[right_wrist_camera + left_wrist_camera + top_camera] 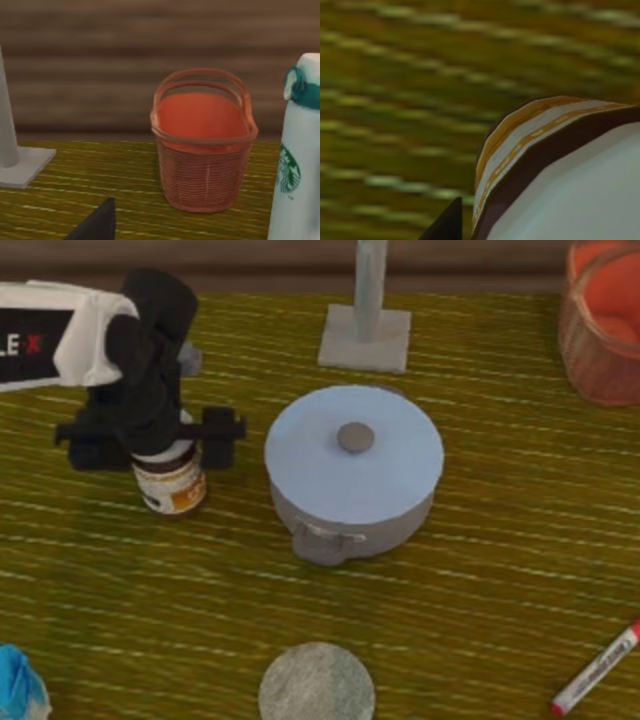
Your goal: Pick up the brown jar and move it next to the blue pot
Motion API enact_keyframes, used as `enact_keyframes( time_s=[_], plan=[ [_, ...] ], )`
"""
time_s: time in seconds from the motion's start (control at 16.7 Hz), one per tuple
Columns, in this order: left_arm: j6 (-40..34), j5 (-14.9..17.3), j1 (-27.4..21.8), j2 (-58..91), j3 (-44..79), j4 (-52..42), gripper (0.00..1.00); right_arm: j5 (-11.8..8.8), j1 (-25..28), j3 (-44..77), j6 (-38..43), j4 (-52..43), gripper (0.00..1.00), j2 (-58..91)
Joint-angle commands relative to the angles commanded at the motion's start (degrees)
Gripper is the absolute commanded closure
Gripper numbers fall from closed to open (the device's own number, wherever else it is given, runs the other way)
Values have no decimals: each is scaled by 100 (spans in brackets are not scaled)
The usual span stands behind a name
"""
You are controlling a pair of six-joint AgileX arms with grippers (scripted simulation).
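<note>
The brown jar [172,487], with its orange-and-white label, stands upright left of the blue pot [354,466], a clear strip of mat between them. My left gripper [150,435] sits directly over the jar's top and is shut on it, hiding the white cap from above. Its wrist view is mostly mat, with the white cap [585,195] and label band [520,140] at lower right, with one dark fingertip [447,225] close beside the jar. Whether the jar rests on the mat or hangs just above it cannot be told. My right arm is parked out of the top view; one dark fingertip [100,222] shows.
A grey stand [365,330] rises behind the pot. An orange-red basket [605,325] sits back right, with a white bottle [297,160] beside it. A grey speckled disc [316,682] lies at the front edge, a red-capped marker [597,668] front right, a blue object [15,685] front left.
</note>
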Motion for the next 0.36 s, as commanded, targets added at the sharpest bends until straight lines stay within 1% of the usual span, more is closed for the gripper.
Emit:
enact_keyframes(
  time_s=[0.06,0.36],
  plan=[
    [0,0,0,0,0,0,0,0,0,0,0,0,0,0],
    [0,0,0,0,0,0,0,0,0,0,0,0,0,0]
  ],
)
